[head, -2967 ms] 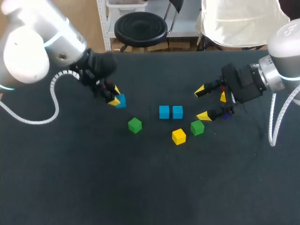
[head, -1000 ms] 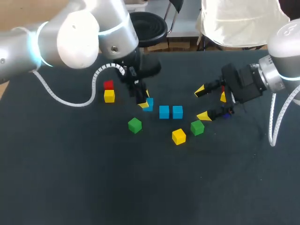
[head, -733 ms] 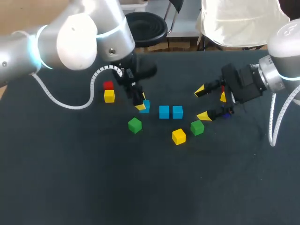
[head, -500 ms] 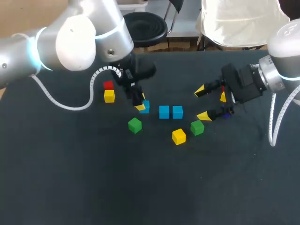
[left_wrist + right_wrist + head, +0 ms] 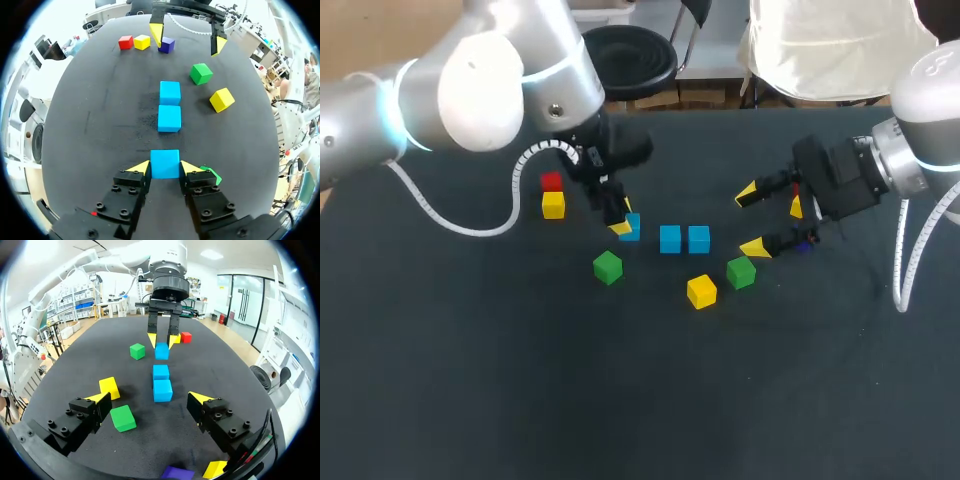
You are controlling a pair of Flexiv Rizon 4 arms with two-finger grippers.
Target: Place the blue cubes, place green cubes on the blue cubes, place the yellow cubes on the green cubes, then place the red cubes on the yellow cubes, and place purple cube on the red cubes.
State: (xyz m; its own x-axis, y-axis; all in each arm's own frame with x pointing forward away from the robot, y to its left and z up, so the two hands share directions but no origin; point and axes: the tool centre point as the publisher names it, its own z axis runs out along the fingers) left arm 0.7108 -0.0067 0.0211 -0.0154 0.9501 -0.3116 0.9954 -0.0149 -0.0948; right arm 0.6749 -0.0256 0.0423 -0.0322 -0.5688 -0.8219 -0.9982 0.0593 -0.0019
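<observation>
My left gripper is shut on a blue cube, low over the table and in line with two blue cubes that sit side by side ahead of it. One green cube lies just beside the left gripper, another green cube and a yellow cube lie nearer my right gripper. The right gripper stands open and holds nothing. A red cube and a yellow cube sit at the left. A purple cube, a yellow cube and a red cube lie under the right gripper.
The black table stretches wide and bare toward the front. My left arm crosses the back left of the table above the red and yellow pair.
The left gripper has drawn the blue cube to the right, toward the blue pair, then held still. The right arm has not moved.
</observation>
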